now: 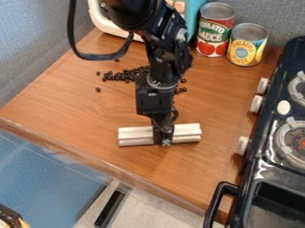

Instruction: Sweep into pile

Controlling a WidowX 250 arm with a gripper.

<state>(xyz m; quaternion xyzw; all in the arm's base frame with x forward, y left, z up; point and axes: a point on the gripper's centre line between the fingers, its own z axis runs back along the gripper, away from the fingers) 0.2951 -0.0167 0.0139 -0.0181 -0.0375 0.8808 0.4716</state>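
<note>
Black beads (123, 75) beyond pincer (163, 137) tight round white bar (134, 136), near front edge of counter (77, 113)

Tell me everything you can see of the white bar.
The white bar is straight, with ridges running along its length and squared ends. It looks hard, perhaps plastic. The black gripper clasps and partly hides its middle. It lies crosswise, apparently resting on the brown tabletop, nearer the front edge than the black beads.
</note>
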